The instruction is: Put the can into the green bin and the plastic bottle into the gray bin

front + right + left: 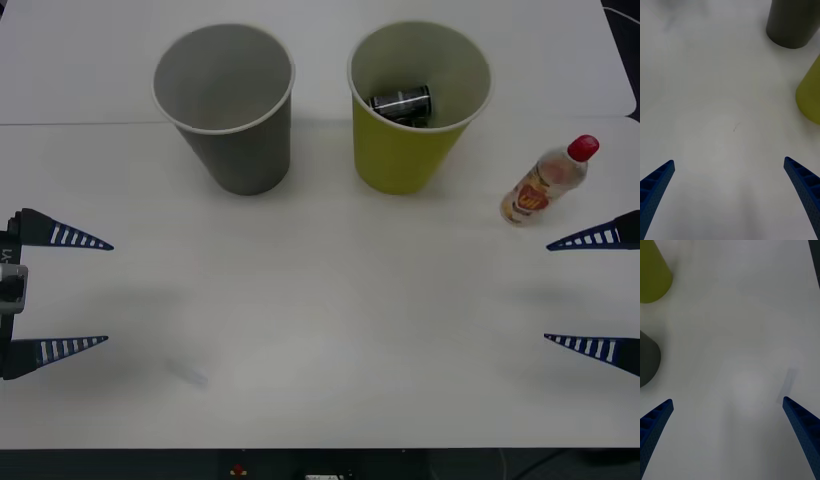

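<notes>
Can inside green bin, plastic bottle beside it (upright), both grippers' fingers spread wide.

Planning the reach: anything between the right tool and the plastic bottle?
Nothing: the front view shows bare table between the open right tool and the plastic bottle.

Left gripper and right gripper hover wide open at opposite sides

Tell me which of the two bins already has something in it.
The green bin, the one on the robot's right next to the plastic bottle: the can lies inside it. The gray bin beside it holds nothing.
</notes>
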`<state>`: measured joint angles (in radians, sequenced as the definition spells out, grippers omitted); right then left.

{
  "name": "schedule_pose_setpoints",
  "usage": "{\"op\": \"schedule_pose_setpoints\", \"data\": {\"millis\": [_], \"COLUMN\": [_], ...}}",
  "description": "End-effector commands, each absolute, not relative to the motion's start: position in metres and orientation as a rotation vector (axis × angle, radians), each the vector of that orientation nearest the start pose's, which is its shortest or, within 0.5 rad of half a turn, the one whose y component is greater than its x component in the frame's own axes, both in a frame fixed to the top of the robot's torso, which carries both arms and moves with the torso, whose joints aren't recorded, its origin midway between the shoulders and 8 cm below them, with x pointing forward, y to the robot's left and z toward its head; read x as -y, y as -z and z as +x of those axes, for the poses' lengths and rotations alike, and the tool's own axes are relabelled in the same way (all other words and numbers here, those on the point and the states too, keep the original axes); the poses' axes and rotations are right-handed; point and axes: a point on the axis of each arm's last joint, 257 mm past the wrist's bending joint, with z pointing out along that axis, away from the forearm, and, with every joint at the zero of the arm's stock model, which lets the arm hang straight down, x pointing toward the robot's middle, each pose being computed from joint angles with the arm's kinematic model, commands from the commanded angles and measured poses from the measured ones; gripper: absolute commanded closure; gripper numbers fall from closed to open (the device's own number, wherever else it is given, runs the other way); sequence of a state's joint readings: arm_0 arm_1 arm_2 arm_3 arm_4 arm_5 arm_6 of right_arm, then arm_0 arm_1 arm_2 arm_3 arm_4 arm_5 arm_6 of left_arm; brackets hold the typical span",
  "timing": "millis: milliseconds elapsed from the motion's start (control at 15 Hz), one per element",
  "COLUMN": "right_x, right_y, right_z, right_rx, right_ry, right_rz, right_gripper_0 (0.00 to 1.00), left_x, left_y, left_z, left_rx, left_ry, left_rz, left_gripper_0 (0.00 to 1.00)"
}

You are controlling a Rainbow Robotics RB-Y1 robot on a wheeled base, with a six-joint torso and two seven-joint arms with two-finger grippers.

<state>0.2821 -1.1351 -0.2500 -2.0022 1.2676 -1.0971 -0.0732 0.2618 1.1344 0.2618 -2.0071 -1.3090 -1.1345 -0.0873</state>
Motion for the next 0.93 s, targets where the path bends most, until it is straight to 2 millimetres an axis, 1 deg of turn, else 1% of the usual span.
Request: {"op": "schedule_pose_setpoints", "data": {"millis": [67,267,467,733,933], "right_x": [0.2790,0.2761,0.2743,0.2777,0.2775], "right_y": [0.1614,0.1596,0.1569,0.1612,0.1623], "right_z": [0.3426,0.3451,0.3483,0.3459,0.3487], "right_rx": [-1.584,-1.594,-1.606,-1.674,-1.713], "right_ry": [-0.244,-0.180,-0.109,-0.128,-0.094], "right_rz": [-1.558,-1.482,-1.363,-1.157,-0.945], "right_gripper_0": [0.00,0.00,0.00,0.00,0.00], "left_x": [-0.2858,-0.2858,-0.2858,-0.2858,-0.2858], "left_y": [0.1666,0.1666,0.1666,0.1666,0.1666], "left_z": [0.3413,0.3413,0.3413,0.3413,0.3413], "left_rx": [-1.444,-1.444,-1.444,-1.444,-1.444], "left_ry": [0.118,0.118,0.118,0.118,0.118], "left_rz": [1.762,1.762,1.762,1.762,1.762], "left_gripper_0": [0.00,0.00,0.00,0.00,0.00]}}
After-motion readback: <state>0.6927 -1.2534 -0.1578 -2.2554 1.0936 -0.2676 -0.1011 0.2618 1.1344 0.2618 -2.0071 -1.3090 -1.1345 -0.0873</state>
